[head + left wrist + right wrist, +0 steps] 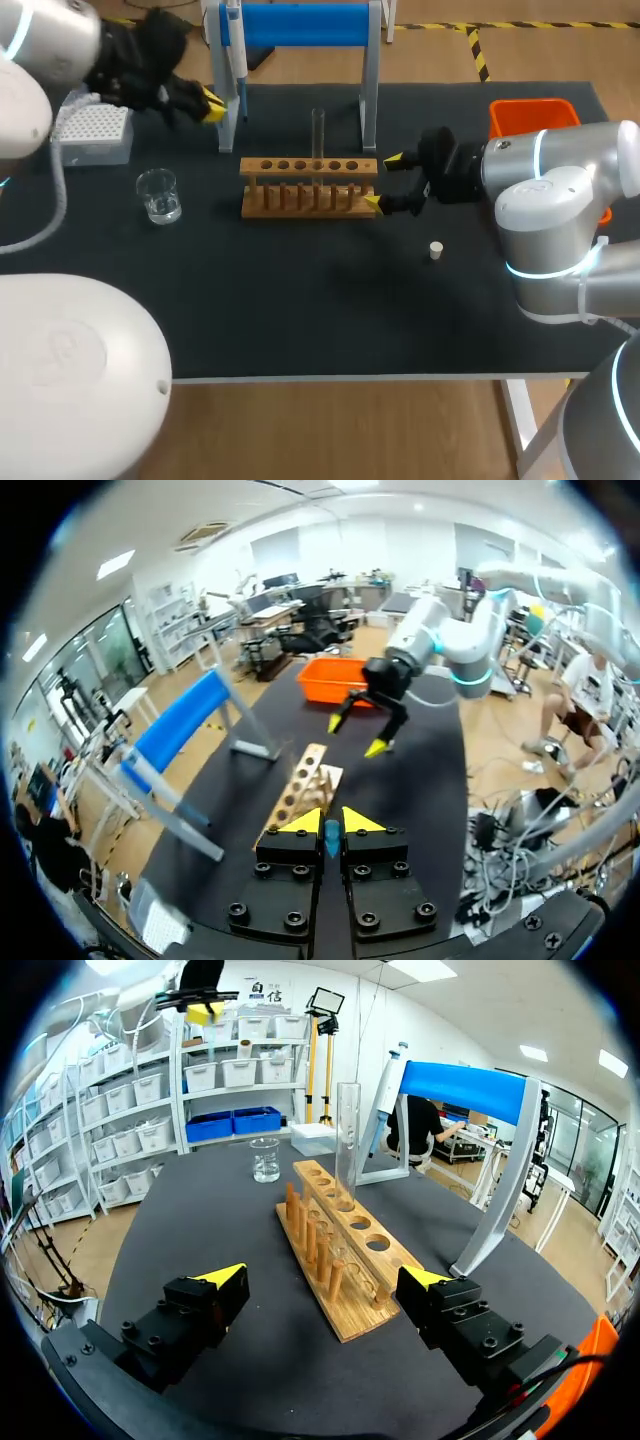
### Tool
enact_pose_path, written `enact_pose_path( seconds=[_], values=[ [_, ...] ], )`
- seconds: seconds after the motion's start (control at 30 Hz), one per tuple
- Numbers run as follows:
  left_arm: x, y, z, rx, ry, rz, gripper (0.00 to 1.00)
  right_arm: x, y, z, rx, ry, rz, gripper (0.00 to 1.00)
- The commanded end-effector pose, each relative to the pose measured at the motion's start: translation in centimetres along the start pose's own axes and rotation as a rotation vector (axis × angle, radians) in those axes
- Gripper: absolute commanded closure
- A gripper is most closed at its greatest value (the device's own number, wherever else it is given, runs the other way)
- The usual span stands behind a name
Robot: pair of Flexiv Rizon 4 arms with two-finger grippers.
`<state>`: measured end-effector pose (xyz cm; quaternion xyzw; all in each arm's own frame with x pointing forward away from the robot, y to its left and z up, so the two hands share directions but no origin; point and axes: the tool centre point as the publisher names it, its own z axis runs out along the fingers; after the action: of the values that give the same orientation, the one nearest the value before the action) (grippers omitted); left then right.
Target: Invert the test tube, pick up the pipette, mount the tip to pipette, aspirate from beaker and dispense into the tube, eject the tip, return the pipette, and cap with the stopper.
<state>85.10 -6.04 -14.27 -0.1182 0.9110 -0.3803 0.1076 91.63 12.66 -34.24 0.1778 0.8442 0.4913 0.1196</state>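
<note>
The head view shows us the stopper, near the rack; the tube stands ahead of our wide-open right gripper.

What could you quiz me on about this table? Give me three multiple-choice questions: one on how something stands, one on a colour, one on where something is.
1. How does the test tube stand?
A) upright in the wooden rack
B) lying flat
C) held up in the air

2. What colour is the bin at the far right corner of the table?
A) green
B) orange
C) purple

3. Where is the small white stopper?
A) in the mouth of the test tube
B) inside the bin
C) on the table, apart from the rack

Answers:
1 A, the test tube rises straight out of one of the rack's holes.
2 B, the bin is bright orange against the dark table.
3 C, the stopper sits alone on the table, off to the right of the rack.
</note>
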Motion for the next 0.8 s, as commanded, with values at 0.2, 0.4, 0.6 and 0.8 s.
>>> enact_pose_path(
  seconds=[0.2, 0.4, 0.6, 0.8],
  values=[
    [3.2, -2.9, 1.2, -0.059, 0.224, 0.069, 1.00, 0.0, -0.1, 0.0, -0.001, 0.000, -0.001, 0.00],
    [3.2, -2.9, 1.2, -0.059, 0.224, 0.069, 1.00, 0.0, -0.1, 0.0, -0.001, 0.000, -0.001, 0.00],
    [3.2, -2.9, 1.2, -0.059, 0.224, 0.069, 1.00, 0.0, -0.1, 0.0, -0.001, 0.000, -0.001, 0.00],
    [3.2, -2.9, 1.2, -0.059, 0.224, 0.069, 1.00, 0.0, -0.1, 0.0, -0.001, 0.000, -0.001, 0.00]
  ],
)
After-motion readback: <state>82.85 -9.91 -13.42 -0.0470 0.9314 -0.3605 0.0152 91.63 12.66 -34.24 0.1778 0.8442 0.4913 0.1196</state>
